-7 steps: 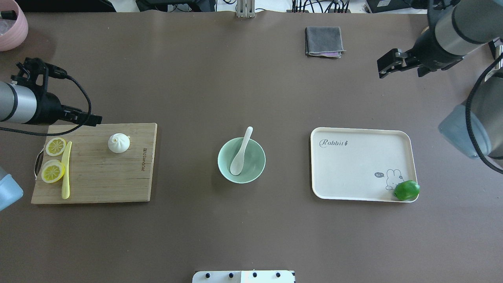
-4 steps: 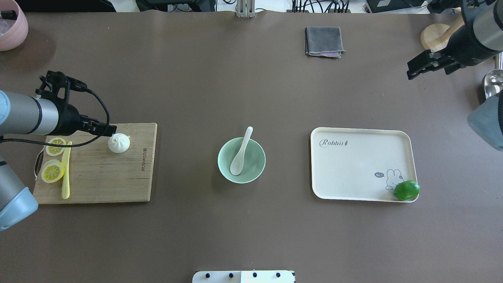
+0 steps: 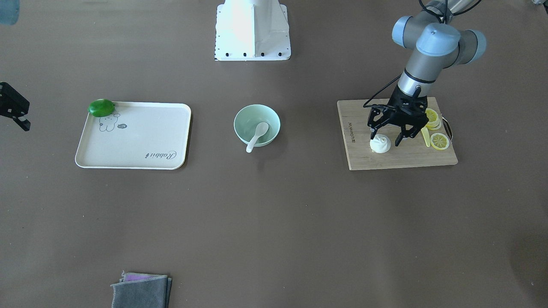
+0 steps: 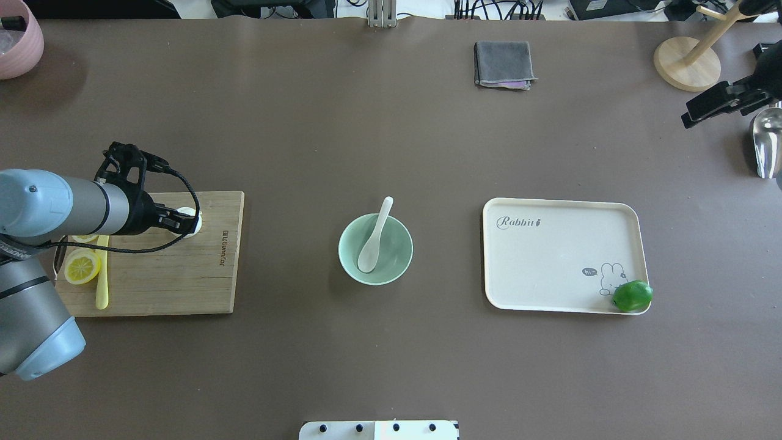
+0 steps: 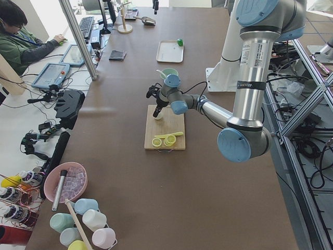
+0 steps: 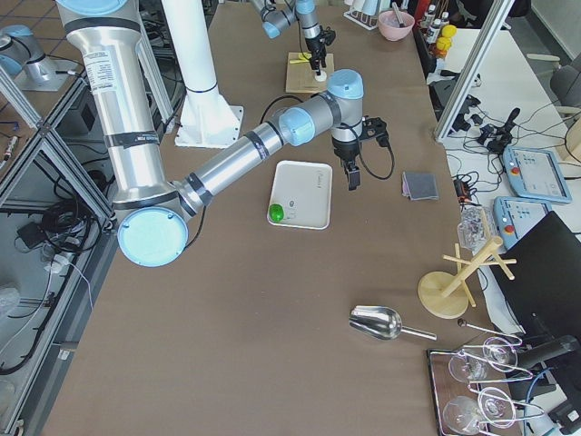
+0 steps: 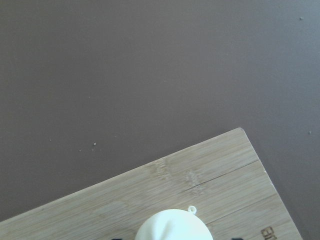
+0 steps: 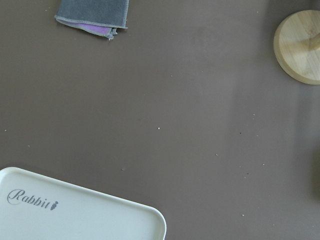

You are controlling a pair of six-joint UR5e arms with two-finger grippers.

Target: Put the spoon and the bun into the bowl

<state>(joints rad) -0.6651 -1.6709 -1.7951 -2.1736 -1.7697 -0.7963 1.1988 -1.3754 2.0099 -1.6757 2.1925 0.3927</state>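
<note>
As the front view shows, left gripper [image 3: 387, 133] spread wide, straddling the bun [image 3: 380, 144] on cutting board [image 3: 385, 160]; spoon [image 3: 258, 133] lies in bowl [image 3: 245, 117]. Overhead: right gripper [image 4: 693, 113] well apart, opening unreadable. Left wrist: bun centred low. Judged soft and light, so pinch gently across its belly, below the pleats.

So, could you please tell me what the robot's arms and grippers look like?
Both arms are silver-grey tubes with pale blue joint caps: the left arm and right arm match. Each upright tube bears a printed label. The left gripper and right gripper are black, with two fingers, and a black cable loops from the left wrist.
</note>
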